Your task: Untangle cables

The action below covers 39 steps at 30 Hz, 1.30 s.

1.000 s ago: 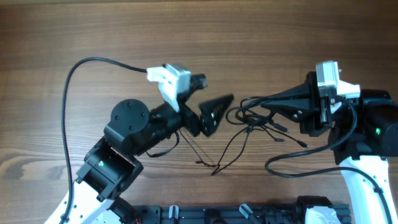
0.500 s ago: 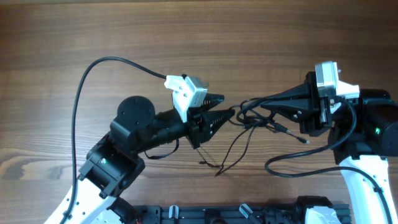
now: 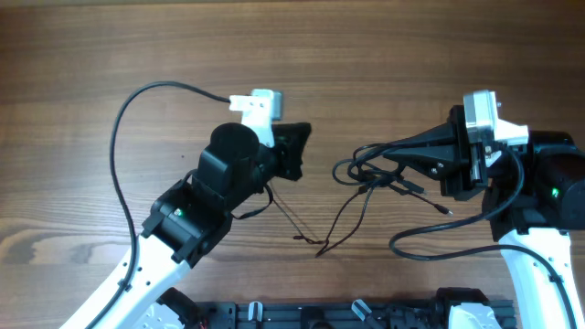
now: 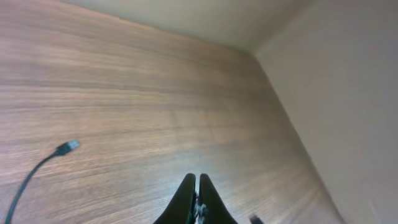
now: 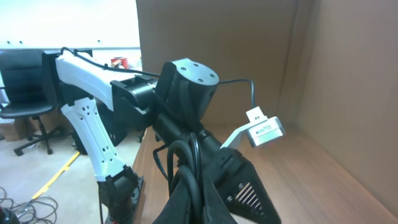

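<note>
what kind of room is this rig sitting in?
Probably an office-style robotics lab: a black swivel office chair stands beyond the wood-grain table, brown board panels wall the bench, and thin black cables are tangled over it.

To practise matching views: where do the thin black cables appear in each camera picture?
Overhead: cables right of centre, trailing from the right gripper.
Left wrist: one plug-tipped cord, lower left.
Right wrist: cables looped at bottom centre.
Shared landmark: the wooden table.
</note>
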Motion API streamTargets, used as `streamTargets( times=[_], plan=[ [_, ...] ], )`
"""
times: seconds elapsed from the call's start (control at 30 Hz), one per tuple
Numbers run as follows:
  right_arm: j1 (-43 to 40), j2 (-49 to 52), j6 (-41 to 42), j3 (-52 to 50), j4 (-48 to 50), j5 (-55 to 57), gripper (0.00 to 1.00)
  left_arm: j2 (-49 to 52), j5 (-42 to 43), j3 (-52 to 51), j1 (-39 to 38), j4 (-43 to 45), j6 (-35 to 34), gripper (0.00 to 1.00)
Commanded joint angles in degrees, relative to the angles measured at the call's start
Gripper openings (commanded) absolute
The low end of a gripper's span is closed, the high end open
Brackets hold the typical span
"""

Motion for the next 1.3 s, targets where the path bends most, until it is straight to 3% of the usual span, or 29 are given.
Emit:
streamTargets(
  times=[0.0, 0.07, 0.1, 0.13, 0.2, 0.3, 0.33, 0.5, 0.83, 1.0, 1.03, 1.13, 1.27],
  plan=[
    [0.1, 0.1, -0.1, 0.8, 0.3, 0.6, 0.04, -0.2, -5.1, -0.2, 0.2, -0.3, -6.3, 0.09],
    [0.1, 0.1, -0.1, 0.8, 0.3, 0.5, 0.04, -0.8, -4.0, -0.2, 0.2, -0.3, -6.2, 0.37],
    [0.1, 0.1, -0.1, 0.8, 0.3, 0.3, 0.04, -1.4, -3.8, -0.2, 0.2, -0.2, -6.0, 0.61],
    [0.1, 0.1, -0.2, 0.8, 0.3, 0.1, 0.04, -2.2, -3.7, -0.2, 0.2, -0.1, -4.8, 0.78],
    [0.1, 0.1, -0.2, 0.8, 0.3, 0.1, 0.04, -4.8, -1.8, -0.2, 0.2, -0.1, -0.3, 0.91],
    [0.1, 0.1, -0.2, 0.8, 0.3, 0.1, 0.04, -9.1, 6.7, -0.2, 0.2, 1.1, 7.8, 0.99],
    [0.1, 0.1, -0.2, 0.8, 0.3, 0.1, 0.04, -11.1, 12.3, -0.2, 0.2, 1.9, 10.6, 0.99],
    [0.1, 0.1, -0.1, 0.8, 0.3, 0.2, 0.04, -12.3, 22.5, -0.2, 0.2, 4.6, 10.6, 1.0],
    [0.2, 0.1, 0.0, 0.8, 0.3, -0.1, 0.04, -0.9, 25.3, -0.2, 0.2, 5.8, 10.5, 0.93],
    [0.2, 0.1, 0.0, 0.8, 0.3, -0.1, 0.04, 1.8, 21.3, -0.2, 0.2, 6.5, 9.7, 0.79],
    [0.2, 0.1, 0.0, 0.8, 0.3, -0.1, 0.04, 2.0, 17.8, -0.2, 0.2, 6.6, 6.7, 0.7],
    [0.2, 0.1, 0.0, 0.8, 0.3, -0.1, 0.04, 2.7, -0.1, -0.2, 0.2, 0.3, -11.3, 0.59],
    [0.1, 0.1, 0.0, 0.8, 0.3, 0.0, 0.04, 3.0, -3.7, -0.2, 0.2, -2.7, -17.5, 0.49]
  ],
)
